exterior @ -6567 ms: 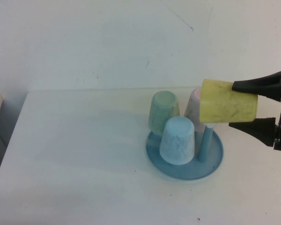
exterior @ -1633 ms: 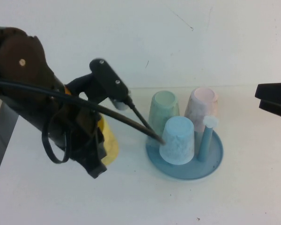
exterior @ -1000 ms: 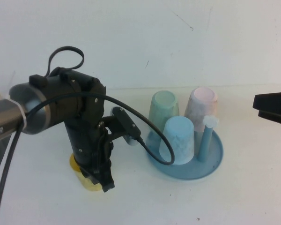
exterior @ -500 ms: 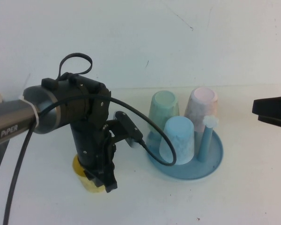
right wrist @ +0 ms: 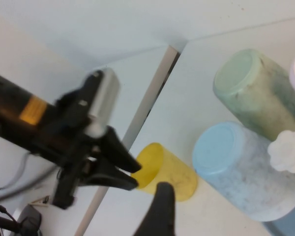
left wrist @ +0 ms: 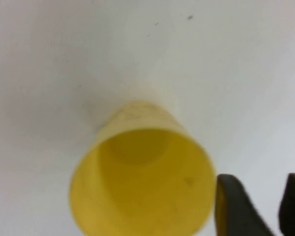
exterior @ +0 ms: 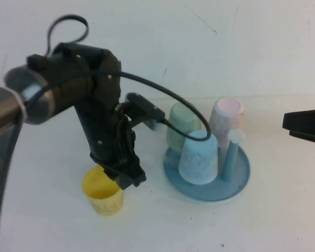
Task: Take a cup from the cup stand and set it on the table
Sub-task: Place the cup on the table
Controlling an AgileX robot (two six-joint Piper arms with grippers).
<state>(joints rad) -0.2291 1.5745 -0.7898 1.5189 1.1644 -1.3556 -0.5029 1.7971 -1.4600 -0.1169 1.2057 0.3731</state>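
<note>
Yellow cup point(exterior: 103, 192) upright on worktop point(exterior: 52, 231), near-left area, released. Left gripper point(exterior: 127, 175) just above its rim, parted, empty. Right gripper point(exterior: 304, 126) at right edge, parted, empty.

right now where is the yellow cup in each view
High view: the cup stands upright on the table, below the left gripper.
Left wrist view: fills the lower middle, mouth open.
Right wrist view: low centre.
Shared landmark: light blue cup, absent from left wrist view.
</note>
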